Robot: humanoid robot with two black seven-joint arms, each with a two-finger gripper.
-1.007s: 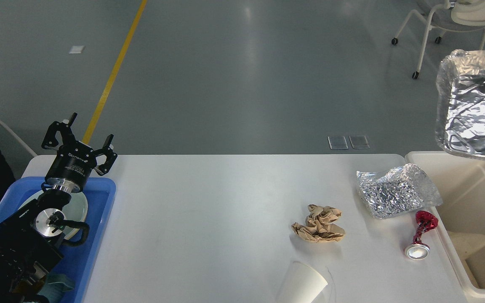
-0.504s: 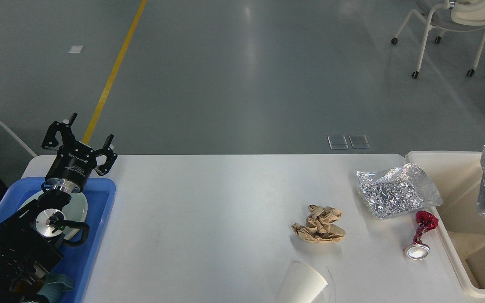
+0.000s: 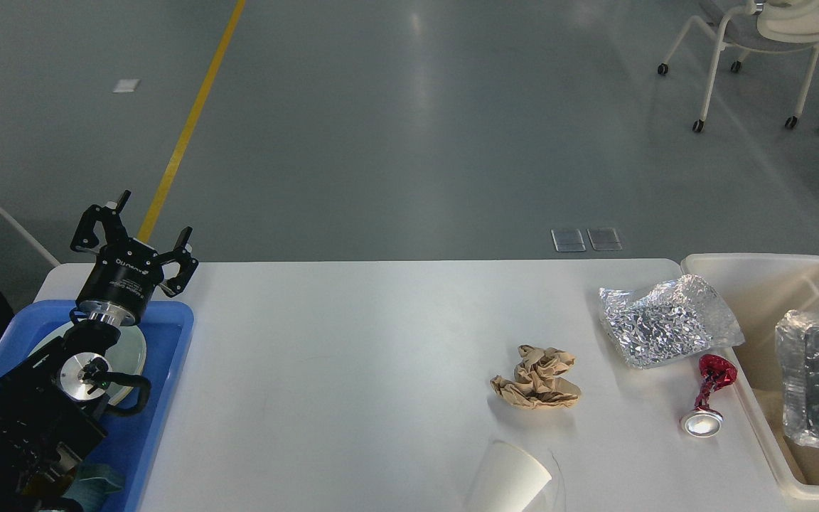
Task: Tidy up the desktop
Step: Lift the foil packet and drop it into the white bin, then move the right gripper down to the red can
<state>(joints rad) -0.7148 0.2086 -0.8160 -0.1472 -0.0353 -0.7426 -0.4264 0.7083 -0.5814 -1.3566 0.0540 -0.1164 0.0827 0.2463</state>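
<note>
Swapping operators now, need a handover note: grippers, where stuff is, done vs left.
Left gripper: open, empty, raised above the blue tray at the desktop's left end. Right gripper: not in view.
Done: a plate sits in the blue tray.
Under way: foil tray is being let go over the cream bin at the right end.
Left on the desktop: crumpled foil sheet, brown paper wad, crushed red can, tipped white paper cup at the near edge.

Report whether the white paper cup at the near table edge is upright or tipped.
Tipped: the white paper cup lies on its side on the white desktop.
</note>
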